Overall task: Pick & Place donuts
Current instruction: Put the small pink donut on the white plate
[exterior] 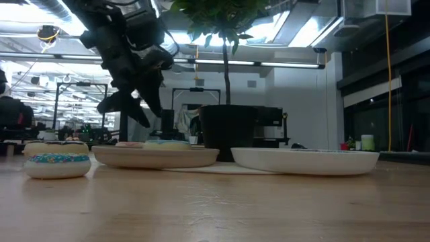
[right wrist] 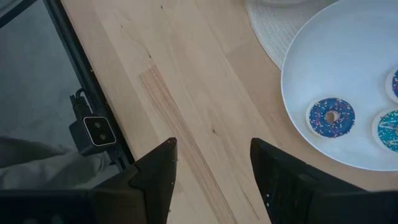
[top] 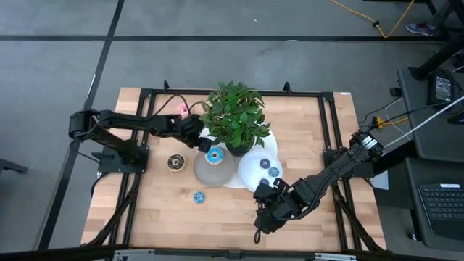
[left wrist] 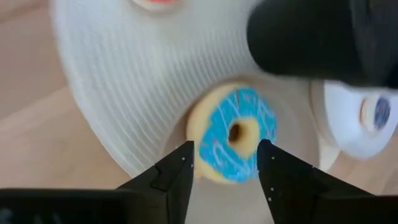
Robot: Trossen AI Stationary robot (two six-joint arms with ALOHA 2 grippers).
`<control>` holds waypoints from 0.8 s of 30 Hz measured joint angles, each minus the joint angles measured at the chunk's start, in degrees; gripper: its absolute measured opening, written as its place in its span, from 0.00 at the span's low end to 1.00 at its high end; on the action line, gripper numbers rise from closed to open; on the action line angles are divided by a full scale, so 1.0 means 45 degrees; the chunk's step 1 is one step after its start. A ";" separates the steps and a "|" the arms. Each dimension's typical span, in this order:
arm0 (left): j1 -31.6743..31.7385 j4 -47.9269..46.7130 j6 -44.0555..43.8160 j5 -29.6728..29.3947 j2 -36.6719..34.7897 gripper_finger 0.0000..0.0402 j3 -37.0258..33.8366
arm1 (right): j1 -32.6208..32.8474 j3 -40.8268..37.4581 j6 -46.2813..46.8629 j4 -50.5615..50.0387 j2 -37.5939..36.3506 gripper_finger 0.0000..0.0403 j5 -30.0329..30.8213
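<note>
The table [top: 145, 217] is seen whole only from above, with the plant [top: 233, 116] over a grey plate [top: 210, 170] and a white plate [top: 250, 170]. The left gripper [left wrist: 225, 167], fingers spread, is held over the grey plate's blue donut [left wrist: 233, 134]. The right gripper [right wrist: 211, 168], likewise open and empty, is shown beside the white plate's dark-blue donut [right wrist: 331, 116]; another small donut [exterior: 57, 163] is seen on bare wood.
</note>
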 joint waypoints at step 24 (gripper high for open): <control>0.3309 -0.0246 0.0554 -0.0399 -0.0143 0.49 0.1468 | 0.0000 0.0000 0.0000 0.0011 0.0000 0.51 0.0000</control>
